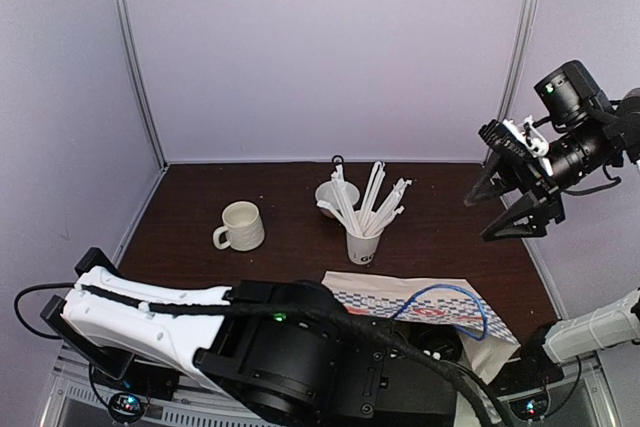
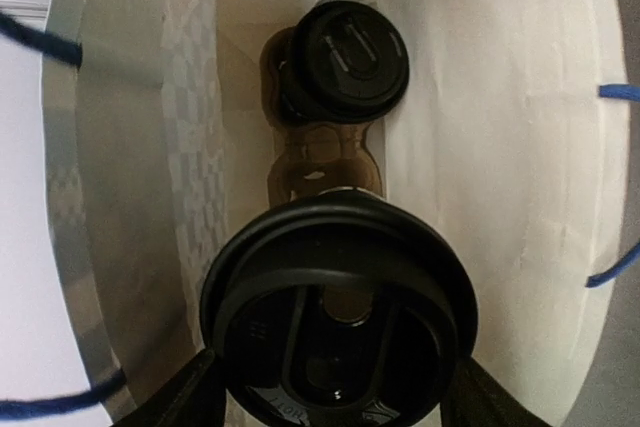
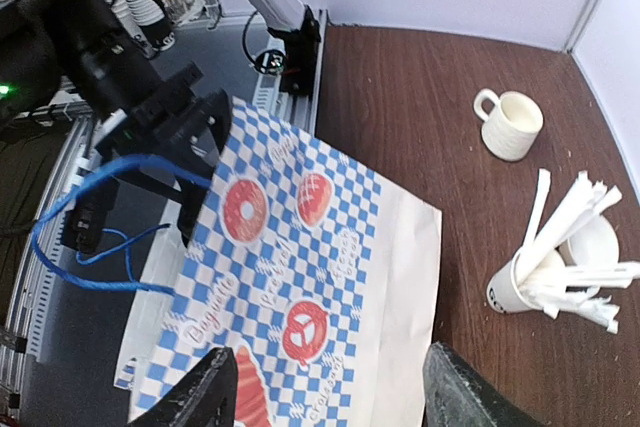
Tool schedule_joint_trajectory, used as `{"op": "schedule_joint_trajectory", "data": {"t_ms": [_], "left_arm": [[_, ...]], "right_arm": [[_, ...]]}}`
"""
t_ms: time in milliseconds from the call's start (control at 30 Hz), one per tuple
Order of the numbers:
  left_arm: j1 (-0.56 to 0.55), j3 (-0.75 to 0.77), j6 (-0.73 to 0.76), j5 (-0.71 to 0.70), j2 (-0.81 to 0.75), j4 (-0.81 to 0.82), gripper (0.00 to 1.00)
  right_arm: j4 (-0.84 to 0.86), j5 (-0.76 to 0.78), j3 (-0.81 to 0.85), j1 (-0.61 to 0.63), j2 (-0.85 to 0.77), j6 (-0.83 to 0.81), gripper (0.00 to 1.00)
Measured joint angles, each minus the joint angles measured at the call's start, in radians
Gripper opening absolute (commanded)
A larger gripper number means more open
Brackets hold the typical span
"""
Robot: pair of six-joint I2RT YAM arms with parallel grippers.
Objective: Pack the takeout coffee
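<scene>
Left wrist view looks down into the bag (image 2: 520, 147): the left gripper (image 2: 335, 402) stands wide, fingers pressed to either side of the lidded near cup (image 2: 340, 317), which hangs clear of the bottom. Beneath it lies the carrier (image 2: 325, 157), its long axis running away to the far cup (image 2: 345, 57) seated at its far end. The left gripper looks tilted, I'd say. The right gripper (image 1: 492, 215) hangs high on the right, jaws parted, empty.

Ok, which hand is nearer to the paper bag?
Left. The left hand is down inside the paper bag, a lidded black cup between its fingers. The right hand hangs open, raised clear above the bag and off to its right.
</scene>
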Motion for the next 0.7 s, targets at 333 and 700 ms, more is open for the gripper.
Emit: {"op": "schedule_joint_trajectory", "data": {"t_ms": [333,700], "left_arm": [[0.009,-0.064,-0.018,-0.132,0.008,-0.003,0.65],[0.046,-0.226,0.109,-0.129,0.009,0.133,0.65]], "right_arm": [[0.174,0.183,-0.299,0.000,-0.029,0.082,0.63],[0.272,0.232,-0.413,-0.001,-0.050,0.117,0.63]]}}
